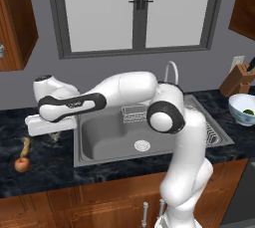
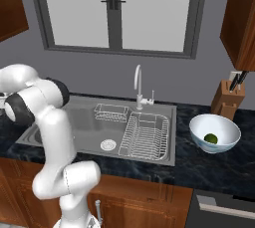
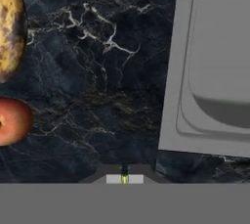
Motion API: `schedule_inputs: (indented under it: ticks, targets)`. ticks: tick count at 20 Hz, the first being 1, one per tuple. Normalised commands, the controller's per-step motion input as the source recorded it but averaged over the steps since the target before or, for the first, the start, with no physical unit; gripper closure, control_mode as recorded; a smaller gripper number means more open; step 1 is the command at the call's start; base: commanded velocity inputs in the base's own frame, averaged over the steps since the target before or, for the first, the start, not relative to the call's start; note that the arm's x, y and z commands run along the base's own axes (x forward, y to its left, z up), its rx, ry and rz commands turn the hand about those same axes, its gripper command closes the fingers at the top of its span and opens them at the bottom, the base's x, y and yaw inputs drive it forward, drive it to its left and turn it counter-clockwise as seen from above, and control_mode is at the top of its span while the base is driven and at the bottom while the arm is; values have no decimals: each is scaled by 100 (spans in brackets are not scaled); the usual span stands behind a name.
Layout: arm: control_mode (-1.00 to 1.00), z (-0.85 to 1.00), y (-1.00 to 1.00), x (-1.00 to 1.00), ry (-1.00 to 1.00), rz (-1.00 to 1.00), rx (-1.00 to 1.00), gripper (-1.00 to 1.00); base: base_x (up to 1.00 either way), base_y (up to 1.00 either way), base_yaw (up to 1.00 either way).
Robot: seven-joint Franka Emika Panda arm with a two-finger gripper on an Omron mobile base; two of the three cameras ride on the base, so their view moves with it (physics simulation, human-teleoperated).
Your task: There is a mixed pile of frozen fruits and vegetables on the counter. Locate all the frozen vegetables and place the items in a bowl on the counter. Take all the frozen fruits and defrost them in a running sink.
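My gripper (image 1: 56, 136) hangs over the black counter (image 1: 50, 172) just left of the sink (image 1: 99, 137). In the hand view the fingertips (image 3: 113, 179) are pressed together at my gripper (image 3: 124, 178), with a tiny green bit (image 3: 124, 180) pinched between them. A yellow-brown banana (image 1: 25, 146) and a red apple (image 1: 21, 164) lie on the counter to the gripper's left; the hand view shows the banana (image 3: 10, 27) and the apple (image 3: 12, 120) at its left edge. The white bowl (image 2: 221, 122) stands right of the sink, with the green ball (image 2: 211, 138) inside it.
The steel sink (image 2: 164, 137) holds wire racks (image 2: 144, 135) and has a tall curved faucet (image 2: 138, 85) behind it. A wooden knife block (image 2: 226, 100) stands behind the bowl. The sink rim (image 3: 180, 71) lies close to the gripper's right.
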Motion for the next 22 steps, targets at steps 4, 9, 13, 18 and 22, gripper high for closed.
schedule_inputs:
  ticks: [4,9,13,18,22]
  targets:
    - [-100,23,-67,-52,-9,2,4,100,0,0,0]
    - [-100,14,-94,-35,0,-7,0,100,0,0,0]
    - [-100,39,-100,-3,0,-18,0,100,0,0,0]
    - [-100,25,-100,-12,2,-24,1,100,0,0,0]
    - [-100,24,-97,-1,6,-29,0,100,0,0,0]
